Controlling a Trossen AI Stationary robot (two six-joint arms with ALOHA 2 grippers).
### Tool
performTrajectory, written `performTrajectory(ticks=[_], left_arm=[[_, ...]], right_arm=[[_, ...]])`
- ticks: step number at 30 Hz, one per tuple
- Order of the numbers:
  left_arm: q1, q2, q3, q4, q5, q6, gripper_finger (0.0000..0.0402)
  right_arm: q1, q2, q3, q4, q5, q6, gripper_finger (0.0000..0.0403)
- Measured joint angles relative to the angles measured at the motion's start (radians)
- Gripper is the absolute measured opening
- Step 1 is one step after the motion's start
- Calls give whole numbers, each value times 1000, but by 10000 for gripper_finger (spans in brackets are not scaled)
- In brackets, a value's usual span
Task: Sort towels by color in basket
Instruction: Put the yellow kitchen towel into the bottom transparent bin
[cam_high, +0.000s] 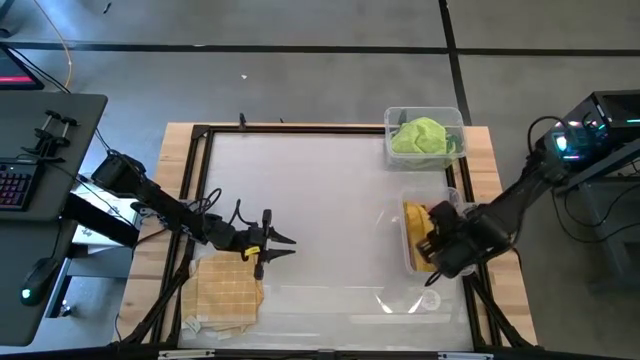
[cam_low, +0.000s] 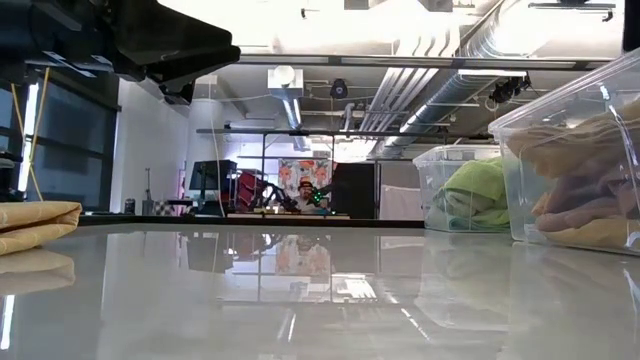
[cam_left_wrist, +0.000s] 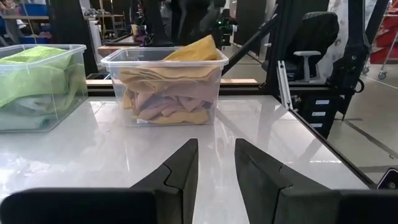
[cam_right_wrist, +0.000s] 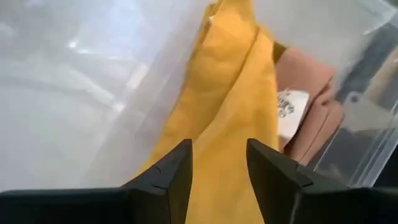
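My left gripper is open and empty. It hovers over the table's left half, just beyond a tan check towel lying flat near the near-left corner. My right gripper is open over a clear bin at the right edge. A mustard yellow towel lies in the bin on salmon pink towels, one corner sticking up above the rim. A second bin at the far right holds green towels. My right gripper points down into the bin with its open fingers right over the mustard yellow towel. The towel shows in the gap between them. I cannot tell whether the fingertips touch it.
A raised dark frame runs around the white table top. The middle of the table is bare. Light reflections show near the near edge. A desk with a keyboard stands off the table's left side.
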Motion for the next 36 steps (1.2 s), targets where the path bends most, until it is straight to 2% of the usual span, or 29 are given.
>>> performTrajectory(ticks=[4, 9, 15, 17, 19, 21, 24, 30, 34, 36], left_arm=[[0, 0, 0, 0, 0, -8, 94], [0, 0, 0, -1, 0, -8, 94], [0, 0, 0, 0, 0, -6, 94], [0, 0, 0, 0, 0, 0, 94], [0, 0, 0, 0, 0, 0, 94], [0, 0, 0, 0, 0, 1, 94], [0, 0, 0, -1, 0, 1, 94], [0, 0, 0, -1, 0, 2, 94], [0, 0, 0, -1, 0, 1, 94], [0, 0, 0, -2, 0, 2, 94]], right_arm=[[-2, -7, 9, 1, -96, 29, 138], [-25, -6, -128, 87, -244, 33, 120], [-71, -5, -350, 328, -243, 53, 116], [-92, -7, -410, 397, -285, 48, 116], [-110, -8, -449, 394, -342, 35, 116], [-118, -7, -454, 389, -351, 18, 116], [-115, -10, -406, 326, -314, 17, 116], [-96, -20, -204, 195, -217, 41, 116], [-91, -20, -118, 126, -2, 64, 116], [-108, -20, -113, 130, 65, 66, 116]])
